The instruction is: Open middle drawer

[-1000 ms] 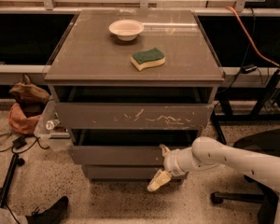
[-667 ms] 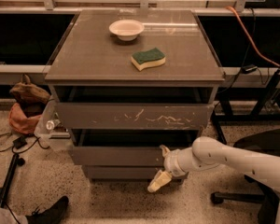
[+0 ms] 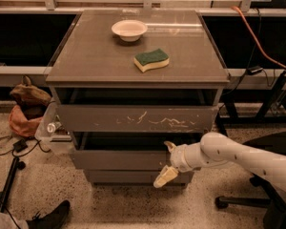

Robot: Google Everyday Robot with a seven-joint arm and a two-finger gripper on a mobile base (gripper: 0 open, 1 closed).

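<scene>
The middle drawer [image 3: 117, 159] is the plain grey-brown front between the wide scratched top drawer [image 3: 133, 118] and the short bottom drawer [image 3: 128, 176]. A dark gap shows above its top edge. My gripper [image 3: 167, 161], on a white arm coming in from the right, is at the right end of the middle drawer front. It is open. The upper finger [image 3: 169, 146] sits at the drawer's top edge and the lower finger [image 3: 165, 176] hangs below its bottom edge.
The cabinet top [image 3: 95, 56] carries a white bowl [image 3: 129, 30] and a green-and-yellow sponge [image 3: 152, 60]. A brown bag [image 3: 26, 106] and cables lie on the floor at the left. A shoe [image 3: 52, 216] is at the bottom left, a chair base [image 3: 257, 202] at the right.
</scene>
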